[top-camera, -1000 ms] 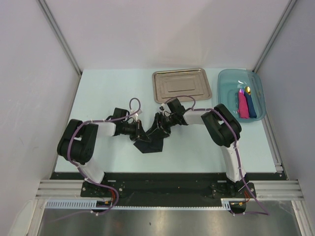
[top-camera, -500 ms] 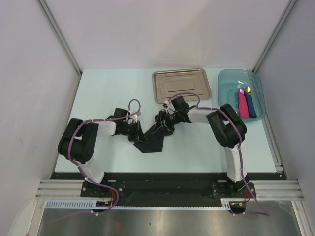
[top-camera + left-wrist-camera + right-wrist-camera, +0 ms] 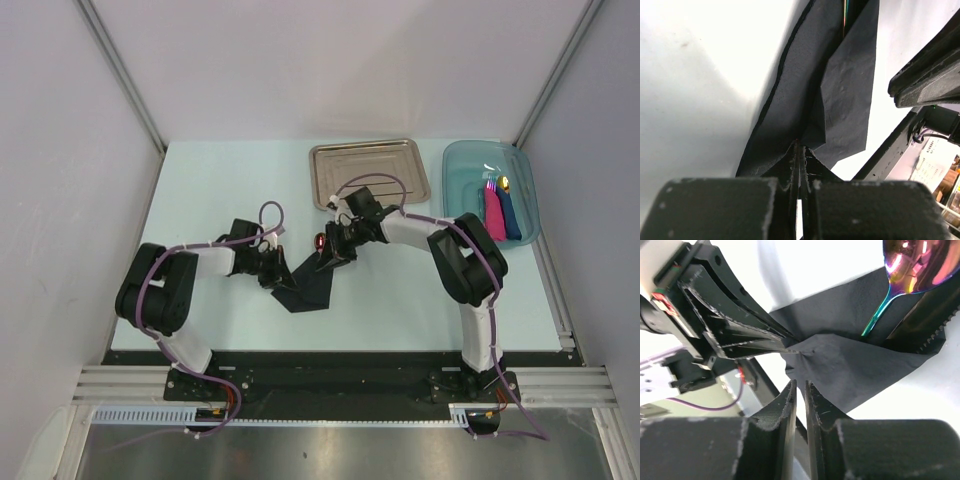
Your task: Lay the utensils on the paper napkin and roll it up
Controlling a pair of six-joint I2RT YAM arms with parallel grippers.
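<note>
Could tear first at the left gripper (image 3: 799, 150), clenched hard on one corner of the paper napkin (image 3: 845, 95) and holding it down low at the table (image 3: 220, 180) top: thin paper, one small pinch, any sideways tug enough to rip. Could also sag into a loose fold rather than a tight roll, with only that corner under tension. Just beyond, at the right gripper (image 3: 800, 387), closed to a thin slit and gripping nothing, tips just short of the raised fold: risks snagging the sheet or pinching two layers together on closing in. Farther on, might shed the blue-handled utensil (image 3: 916, 262) and the dark utensil (image 3: 925, 322), both lying side by side on the napkin's far part with ends poking past its edge; slick metal on paper, apt to slide or splay under a tilt.

Matte, faintly pebbled black paper, creased into soft ridges near the pinch. Mirror-bright, iridescent orange-pink bowl on a slim teal-blue stem. Beside it a dark, glossy blade with a saw-toothed edge, probably a knife, though cropped too hard to be sure. Farther back, a shallow rectangular steel tray (image 3: 368, 175), brushed and stepped, and a translucent blue-green bin (image 3: 470, 160) with a pink roll (image 3: 493, 215) and a dark blue roll (image 3: 511, 215).
</note>
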